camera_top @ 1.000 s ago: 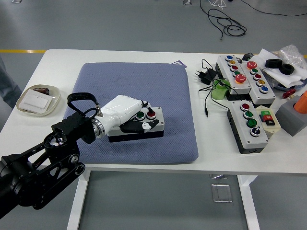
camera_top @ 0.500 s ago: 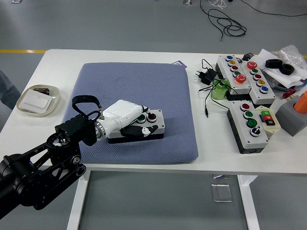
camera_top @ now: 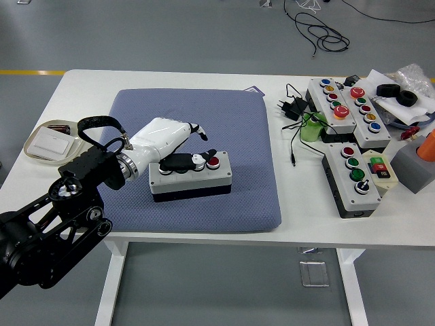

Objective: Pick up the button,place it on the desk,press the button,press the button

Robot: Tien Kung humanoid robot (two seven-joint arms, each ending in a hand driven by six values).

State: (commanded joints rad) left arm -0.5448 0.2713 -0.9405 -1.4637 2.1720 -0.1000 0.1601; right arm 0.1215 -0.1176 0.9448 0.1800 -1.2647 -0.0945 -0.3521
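Observation:
A grey button box (camera_top: 192, 178) with a black base lies flat on the blue mat (camera_top: 238, 122). Its red button (camera_top: 214, 161) shows at the right end of the top face. My left hand (camera_top: 198, 151), white with black fingers, reaches in from the left over the box's left half. The thumb (camera_top: 182, 161) lies across the top and hides the green button. The other fingers (camera_top: 199, 131) stretch out loosely above the box's far edge and hold nothing. The right arm is out of view.
A shallow dish (camera_top: 54, 141) with a white card sits at the left edge. To the right of the mat stand several larger button boxes (camera_top: 353, 178), a black plug with cable (camera_top: 291, 109), a green object (camera_top: 311, 129), a grey block (camera_top: 414, 166) and an orange object (camera_top: 428, 144).
My left hand has drawn back up and to the left, from around the box's front side to over its top. The box stays on the mat, and the green button is now covered.

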